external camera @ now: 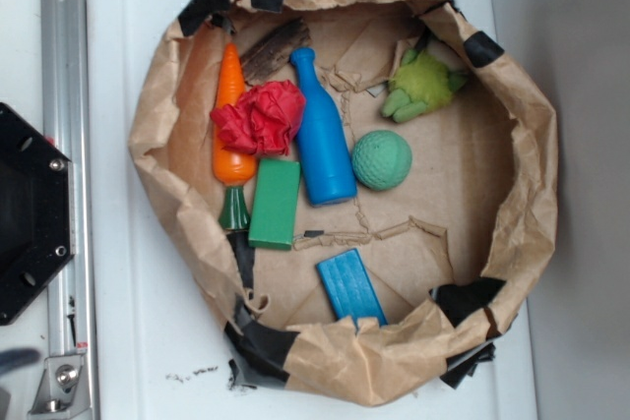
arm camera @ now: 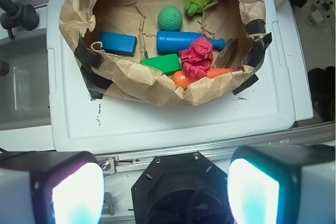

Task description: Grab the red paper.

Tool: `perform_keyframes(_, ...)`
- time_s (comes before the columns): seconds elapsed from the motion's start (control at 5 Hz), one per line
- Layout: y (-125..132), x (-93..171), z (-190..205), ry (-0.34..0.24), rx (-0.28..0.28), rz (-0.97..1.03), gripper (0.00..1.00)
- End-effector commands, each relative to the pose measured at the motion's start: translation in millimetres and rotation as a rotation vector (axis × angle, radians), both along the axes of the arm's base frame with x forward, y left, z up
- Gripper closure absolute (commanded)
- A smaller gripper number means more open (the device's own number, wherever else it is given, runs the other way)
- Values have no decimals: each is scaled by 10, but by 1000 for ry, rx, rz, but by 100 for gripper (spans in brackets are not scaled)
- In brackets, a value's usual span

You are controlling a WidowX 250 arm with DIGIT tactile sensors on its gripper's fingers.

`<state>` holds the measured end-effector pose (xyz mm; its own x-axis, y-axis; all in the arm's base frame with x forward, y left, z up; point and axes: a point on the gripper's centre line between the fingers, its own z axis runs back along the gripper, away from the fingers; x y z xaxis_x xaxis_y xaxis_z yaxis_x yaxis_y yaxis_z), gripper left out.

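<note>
The red paper [external camera: 260, 117] is a crumpled wad lying on top of the orange carrot [external camera: 230, 145], touching the blue bottle [external camera: 321, 135], inside the brown paper bowl [external camera: 532, 145]. In the wrist view the red paper [arm camera: 197, 57] shows far off near the bowl's near rim. My gripper [arm camera: 165, 192] hangs high above the robot's black base, well short of the bowl. Its two fingers [arm camera: 73, 192] stand wide apart with nothing between them. In the exterior view the gripper is out of frame.
The bowl also holds a green block [external camera: 275, 203], a blue block [external camera: 350, 287], a green ball [external camera: 381, 159], a lime plush toy [external camera: 423, 86] and a brown piece [external camera: 272, 50]. It stands on a white lid [external camera: 128, 341]. A metal rail [external camera: 64, 95] and the black base [external camera: 30, 213] lie left.
</note>
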<state>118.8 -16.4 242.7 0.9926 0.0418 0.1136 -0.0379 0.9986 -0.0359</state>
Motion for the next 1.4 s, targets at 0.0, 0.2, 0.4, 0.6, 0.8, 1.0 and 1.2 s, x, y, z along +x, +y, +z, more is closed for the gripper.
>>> perform_keyframes(0.0, 0, 0, 0, 0, 0, 0, 0)
perform_keyframes(0.2, 65, 465, -309, -25, 29, -40, 0)
perform_keyframes(0.4, 213, 828, -769, 1, 45, -87, 0)
perform_keyframes(0.6, 406, 1096, -1210, 46, 54, -60, 0)
perform_keyframes(0.8, 560, 1196, -1596, 105, 60, -81, 0)
perform_keyframes(1.0, 542, 1174, -1818, 151, 86, -142, 0)
perform_keyframes(1.2, 532, 1206, -2043, 39, 115, -165, 0)
